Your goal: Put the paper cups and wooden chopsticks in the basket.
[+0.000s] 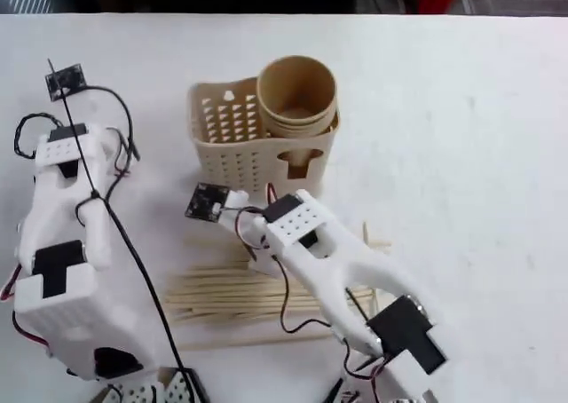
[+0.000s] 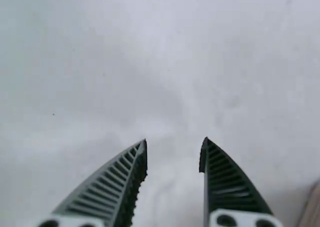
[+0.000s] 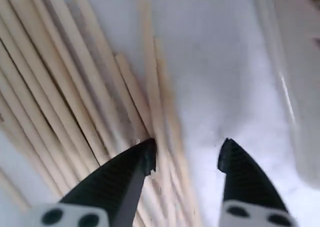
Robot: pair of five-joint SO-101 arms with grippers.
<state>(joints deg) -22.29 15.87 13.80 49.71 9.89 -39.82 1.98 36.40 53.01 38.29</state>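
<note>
Roughly at the middle of the desk [image 1: 461, 154] stands the pale, perforated basket [image 1: 226, 150]. The paper cups [image 1: 297, 97] are nested into one stack that sits upright in its right-hand part, their rims rising above the basket's wall. The wooden chopsticks [image 1: 222, 296] are not in the basket. They lie flat on the desk in a loose pile on its near side, most of them running left to right, with a few strays at an angle at the pile's right end.

The right arm [image 1: 328, 261] stretches from the near right over that pile, its wrist close to the basket's near wall. The right claw [image 3: 186, 149] is spread open and holds nothing. One fingertip is over the edge of the chopsticks and the other over bare desk, with the basket's wall just beside it.

The left arm [image 1: 62, 225] sits well apart at the left side of the desk. The left claw [image 2: 172, 146] is likewise parted with nothing between its ribbed fingers [image 2: 120, 187], and only bare desk shows beneath them.
</note>
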